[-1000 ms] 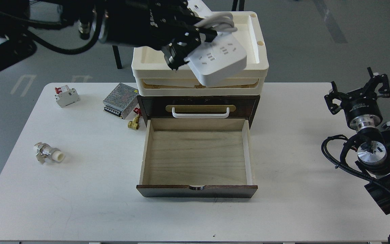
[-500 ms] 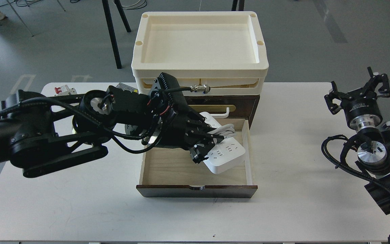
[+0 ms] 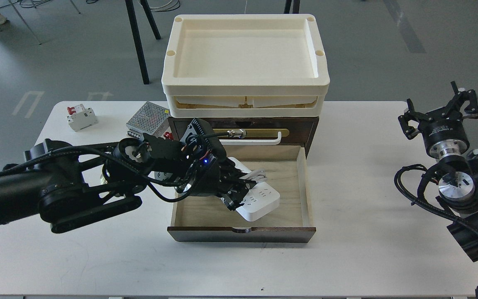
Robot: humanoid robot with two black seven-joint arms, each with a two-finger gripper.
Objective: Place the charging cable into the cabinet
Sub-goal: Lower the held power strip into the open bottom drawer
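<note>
Left gripper (image 3: 239, 192) — pinching the charging cable (image 3: 259, 201), hovering inside the cabinet (image 3: 243, 124)'s open drawer (image 3: 297, 187). Right gripper (image 3: 440, 109) — idling well right of the cabinet, fingers spread.

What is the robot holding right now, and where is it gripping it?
The left gripper holds the charging cable by its left edge, inside the open drawer. The right gripper holds nothing.

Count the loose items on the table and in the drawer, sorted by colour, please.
White: 2, the charging cable in the open drawer and the circuit breaker.
Grey: 1, the perforated metal box.
Total: 3 in view; the left arm may hide others.
</note>
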